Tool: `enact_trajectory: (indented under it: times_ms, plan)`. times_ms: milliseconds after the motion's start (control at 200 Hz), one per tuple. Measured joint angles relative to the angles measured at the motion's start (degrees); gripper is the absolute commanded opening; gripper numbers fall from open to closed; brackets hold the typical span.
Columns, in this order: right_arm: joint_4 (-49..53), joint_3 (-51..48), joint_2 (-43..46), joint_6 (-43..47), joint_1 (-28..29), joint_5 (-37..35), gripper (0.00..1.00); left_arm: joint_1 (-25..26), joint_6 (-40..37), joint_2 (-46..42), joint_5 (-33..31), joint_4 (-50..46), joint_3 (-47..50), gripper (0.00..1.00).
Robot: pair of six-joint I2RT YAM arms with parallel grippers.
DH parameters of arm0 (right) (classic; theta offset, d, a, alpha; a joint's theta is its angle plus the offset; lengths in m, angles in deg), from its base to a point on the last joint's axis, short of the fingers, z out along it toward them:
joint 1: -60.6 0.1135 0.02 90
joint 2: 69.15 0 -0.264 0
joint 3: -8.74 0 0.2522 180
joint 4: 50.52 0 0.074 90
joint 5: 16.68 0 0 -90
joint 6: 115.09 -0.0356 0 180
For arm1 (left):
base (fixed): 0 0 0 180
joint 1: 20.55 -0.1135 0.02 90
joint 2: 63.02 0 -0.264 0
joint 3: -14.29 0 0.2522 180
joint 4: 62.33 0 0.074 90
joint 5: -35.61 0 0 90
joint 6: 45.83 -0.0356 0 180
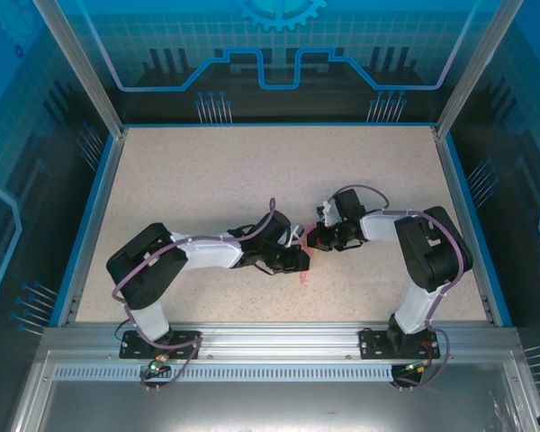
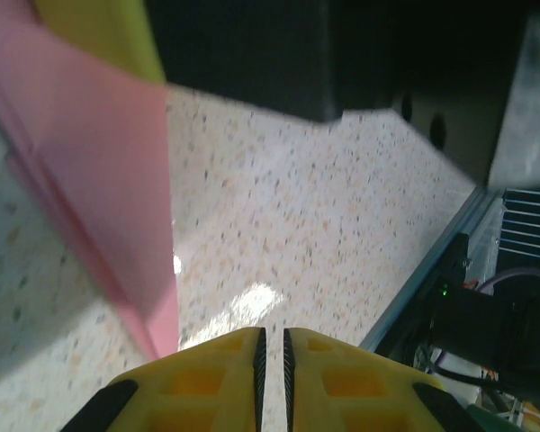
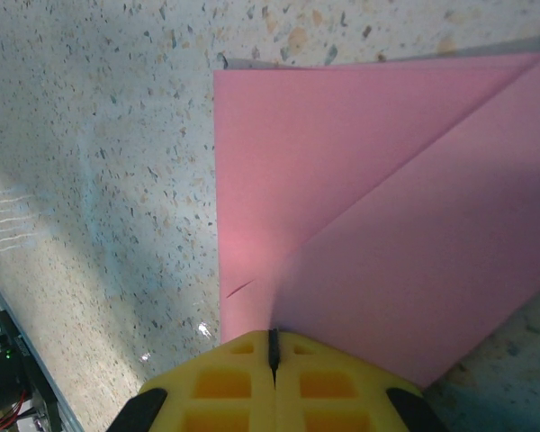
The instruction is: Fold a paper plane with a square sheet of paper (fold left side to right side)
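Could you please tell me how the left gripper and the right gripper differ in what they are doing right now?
The right gripper is shut on the pink paper, pinching its folded edge; the left gripper holds nothing. The right gripper's fingertips meet with no gap; the left gripper's fingertips show a thin slit, with the paper off to their side. Both have yellow fingers and meet mid-table.

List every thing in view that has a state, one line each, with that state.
pink paper: partly folded, a diagonal flap lying over the layer beneath, flat on the table in the right wrist view
right gripper: shut, its tip at the paper's near edge
left gripper: jaws nearly closed with a thin gap, nothing between them, the paper beside it to the left
table: speckled top, bare apart from the paper and the arms
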Motion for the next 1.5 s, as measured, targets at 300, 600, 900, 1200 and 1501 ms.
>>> enact_trajectory:
  times_ms: [300, 600, 900, 1200, 1501]
  plan:
    - [0.09, 0.09, 0.02, -0.09, 0.09, -0.11, 0.04, 0.00, -2.34, 5.01, -2.82, -5.09, -3.02, 0.16]
    - [0.20, -0.52, 1.97, -0.52, 0.13, -0.44, 0.04, 0.04, -2.12, 6.29, -3.19, -3.37, -2.34, 0.15]
    - [3.23, -2.71, 12.28, -0.02, 0.15, -2.82, 0.04, 0.28, -2.08, 6.75, -3.10, -2.19, -2.34, 0.15]
    - [3.56, -7.76, 13.86, -1.33, 3.72, -3.21, 0.04, 0.46, -2.12, 6.75, -3.54, -2.56, -2.47, 0.14]
    - [1.40, -7.93, 12.00, -2.56, 4.90, -4.57, 0.04, 0.55, -2.12, 6.75, -3.93, -2.84, -2.54, 0.14]
